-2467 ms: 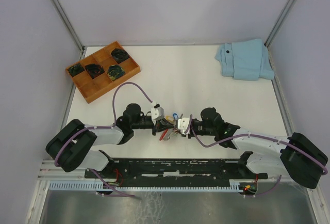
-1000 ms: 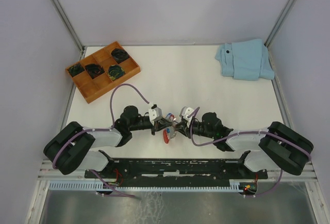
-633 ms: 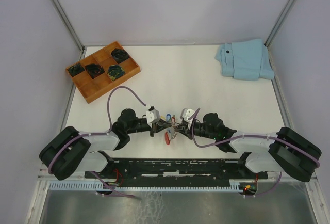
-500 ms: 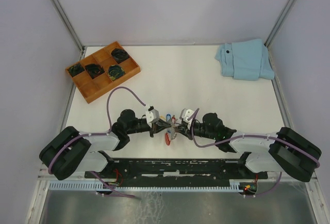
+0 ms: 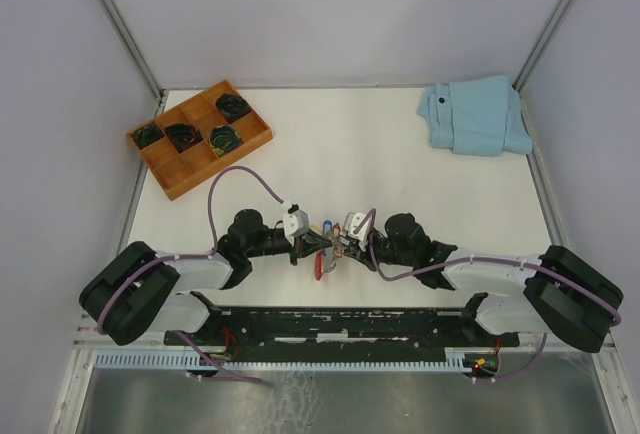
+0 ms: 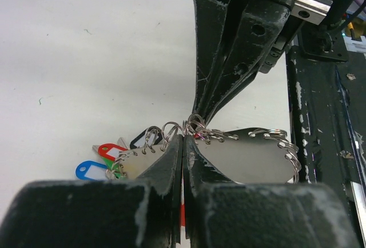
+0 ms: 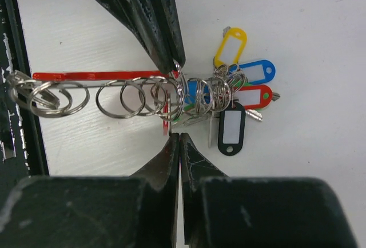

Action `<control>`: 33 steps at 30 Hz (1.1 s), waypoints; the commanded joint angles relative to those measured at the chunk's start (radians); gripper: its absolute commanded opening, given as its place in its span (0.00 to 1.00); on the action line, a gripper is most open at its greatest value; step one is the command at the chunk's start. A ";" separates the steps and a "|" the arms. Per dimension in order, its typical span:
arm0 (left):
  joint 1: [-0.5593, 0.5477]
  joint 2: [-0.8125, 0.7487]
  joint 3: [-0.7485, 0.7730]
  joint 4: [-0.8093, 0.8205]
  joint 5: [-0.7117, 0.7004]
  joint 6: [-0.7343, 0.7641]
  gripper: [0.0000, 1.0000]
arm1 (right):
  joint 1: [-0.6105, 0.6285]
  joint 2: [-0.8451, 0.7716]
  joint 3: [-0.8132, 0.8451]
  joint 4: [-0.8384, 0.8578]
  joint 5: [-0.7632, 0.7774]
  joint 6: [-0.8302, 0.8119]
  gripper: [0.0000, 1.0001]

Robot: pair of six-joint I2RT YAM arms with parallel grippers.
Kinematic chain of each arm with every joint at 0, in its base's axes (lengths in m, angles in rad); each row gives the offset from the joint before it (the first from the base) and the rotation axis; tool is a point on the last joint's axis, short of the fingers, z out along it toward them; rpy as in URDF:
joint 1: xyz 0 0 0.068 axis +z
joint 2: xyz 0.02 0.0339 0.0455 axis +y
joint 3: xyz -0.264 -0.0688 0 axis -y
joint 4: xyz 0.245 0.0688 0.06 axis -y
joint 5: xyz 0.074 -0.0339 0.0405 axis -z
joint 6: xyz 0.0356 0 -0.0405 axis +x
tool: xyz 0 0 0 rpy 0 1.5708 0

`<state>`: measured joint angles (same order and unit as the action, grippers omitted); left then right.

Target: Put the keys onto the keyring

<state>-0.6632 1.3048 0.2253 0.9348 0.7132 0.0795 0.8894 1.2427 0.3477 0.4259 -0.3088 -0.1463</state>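
I have the keyring (image 5: 328,245) near the front edge of the surface (image 5: 360,159), between the left end effector (image 5: 320,242) and right end effector (image 5: 339,243), whose tips meet at it. The keys (image 7: 240,96) bunch on its far side. A tray (image 5: 158,168) holding coiled items (image 5: 226,138) sits far left, and a folded cloth (image 5: 476,114) far right.

My right gripper (image 7: 179,139) is black, scuffed whitish; the keyring (image 7: 97,75) has a red band and silver rings, a yellow tag (image 7: 231,45), blue tag (image 7: 258,71), red tag (image 7: 251,96); cloth (image 5: 475,114) pale blue, tray (image 5: 195,176) orange-brown
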 commanded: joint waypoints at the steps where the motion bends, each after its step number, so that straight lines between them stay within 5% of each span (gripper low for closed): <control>1: 0.002 0.011 0.045 0.045 0.058 0.001 0.03 | -0.001 0.023 0.063 -0.007 -0.002 -0.032 0.06; 5: 0.002 -0.012 0.057 -0.045 0.031 0.054 0.03 | -0.001 -0.024 0.053 -0.047 0.013 -0.049 0.08; 13: -0.007 -0.018 0.113 -0.242 0.042 0.167 0.03 | -0.003 -0.215 0.073 -0.193 0.076 -0.083 0.25; 33: -0.036 0.014 0.163 -0.356 0.038 0.230 0.03 | -0.007 0.026 0.124 -0.048 -0.020 -0.037 0.30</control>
<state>-0.6937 1.3182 0.3492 0.5468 0.7349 0.2642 0.8856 1.2526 0.4355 0.3035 -0.2718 -0.1951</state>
